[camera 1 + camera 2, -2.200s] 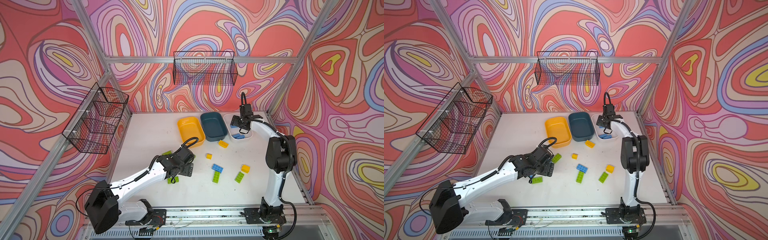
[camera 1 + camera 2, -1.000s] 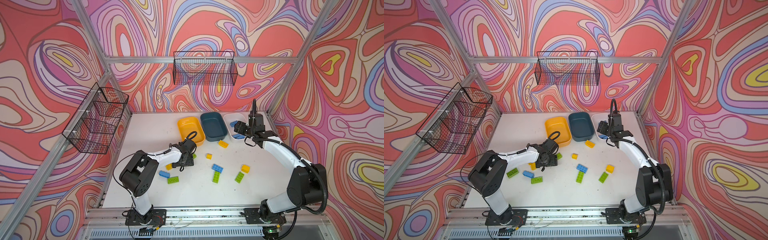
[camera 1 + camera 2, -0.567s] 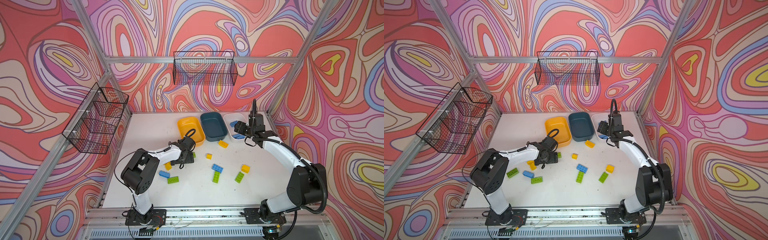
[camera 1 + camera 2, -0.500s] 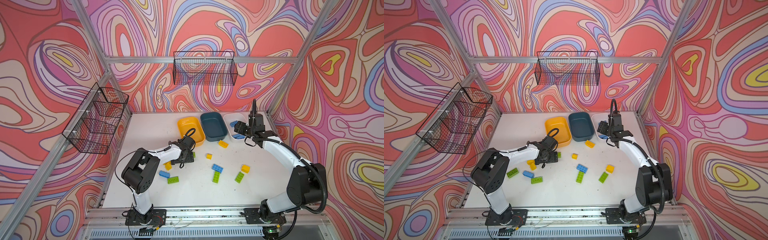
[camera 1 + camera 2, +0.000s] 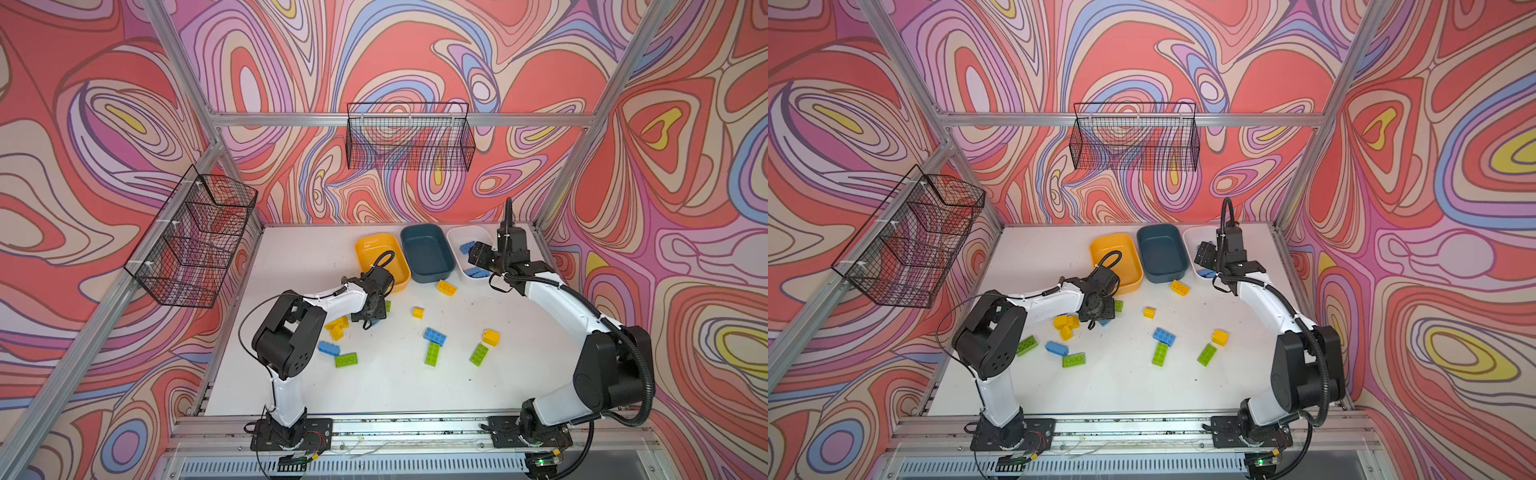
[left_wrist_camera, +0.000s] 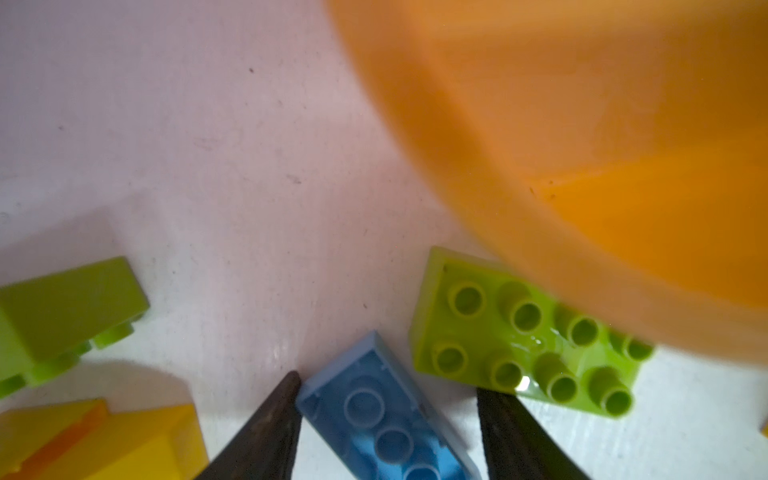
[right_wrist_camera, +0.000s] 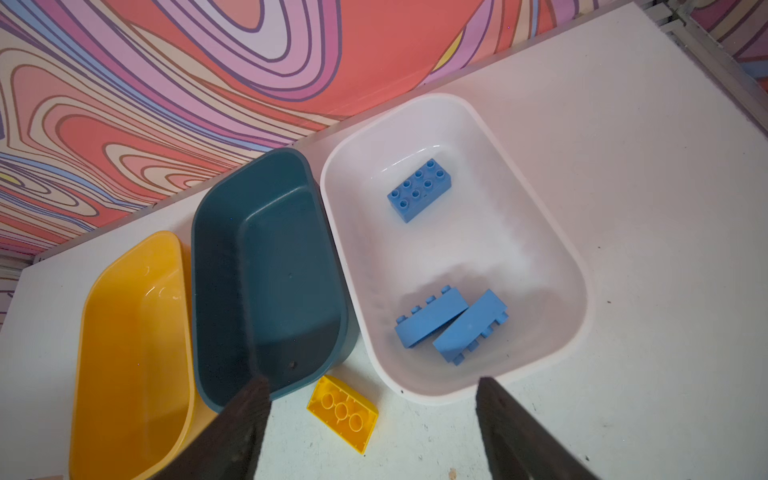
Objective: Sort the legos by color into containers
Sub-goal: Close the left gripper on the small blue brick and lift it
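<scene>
- Straddling the blue brick (image 6: pixel 386 432) right now: left gripper (image 6: pixel 386 384) has its jaws part-open, one finger (image 6: pixel 266 428) touching the brick's corner, the other just off it.
- Brick lies hollow side up on the table (image 6: pixel 208 145), skewed to the jaws, just beside a green brick (image 6: pixel 523 345) & the yellow tub (image 6: pixel 582 124).
- Best bet imo: square up, squeeze firm, lift straight so the neighbours don't get dragged.
- It belongs in the white tub (image 7: pixel 540 232) w/ the three blues (image 7: pixel 419 189); right gripper (image 7: pixel 372 384) hangs by its near rim, open, empty.
</scene>
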Tool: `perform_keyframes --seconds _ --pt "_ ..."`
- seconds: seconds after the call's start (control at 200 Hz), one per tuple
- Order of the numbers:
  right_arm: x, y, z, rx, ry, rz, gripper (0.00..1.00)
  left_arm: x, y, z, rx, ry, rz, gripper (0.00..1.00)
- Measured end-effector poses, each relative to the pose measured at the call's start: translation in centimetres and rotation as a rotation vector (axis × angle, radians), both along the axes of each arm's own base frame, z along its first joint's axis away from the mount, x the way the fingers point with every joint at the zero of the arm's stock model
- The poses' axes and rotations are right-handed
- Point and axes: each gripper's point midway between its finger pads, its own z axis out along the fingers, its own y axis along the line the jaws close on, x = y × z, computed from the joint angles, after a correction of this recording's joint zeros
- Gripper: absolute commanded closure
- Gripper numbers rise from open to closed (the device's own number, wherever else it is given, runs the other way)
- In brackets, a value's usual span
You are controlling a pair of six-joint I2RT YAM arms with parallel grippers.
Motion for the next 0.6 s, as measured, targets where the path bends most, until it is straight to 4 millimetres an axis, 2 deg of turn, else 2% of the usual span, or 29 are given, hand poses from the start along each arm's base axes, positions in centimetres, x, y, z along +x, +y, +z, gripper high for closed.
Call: perform_keyframes --seconds 0.145,0.225,0.275,0.366,0.411,0.516,0.601 --pt "0.1 0.0 0.1 0.001 -0.005 0.0 0.18 -0.1 -0.4 0.0 -0.001 -0.003 -0.017 0.57" --pt "0.1 0.0 0.1 0.001 -0.005 0.001 0.18 -0.3 -0.8 0.0 -0.002 -0.004 -0.029 0.59" --pt "0.1 0.1 0.1 0.001 -0.006 0.001 0.18 -0.5 -1.2 0.0 -0.002 -0.004 -0.039 0.56" --pt "0.1 0.2 0.1 0.001 -0.006 0.003 0.19 -0.8 -1.7 0.0 -0.001 -0.007 -0.056 0.36" --pt "0.0 0.2 0.1 0.001 -0.006 0.005 0.18 -0.9 -2.0 0.0 -0.001 -0.009 -0.067 0.3" --pt "-0.1 0.3 0.1 0.001 -0.005 0.008 0.19 -1.5 -2.5 0.0 0.008 -0.011 -0.086 0.28" --pt "-0.2 0.4 0.1 0.001 -0.006 0.01 0.19 -2.0 -2.8 0.0 0.008 -0.013 -0.092 0.31"
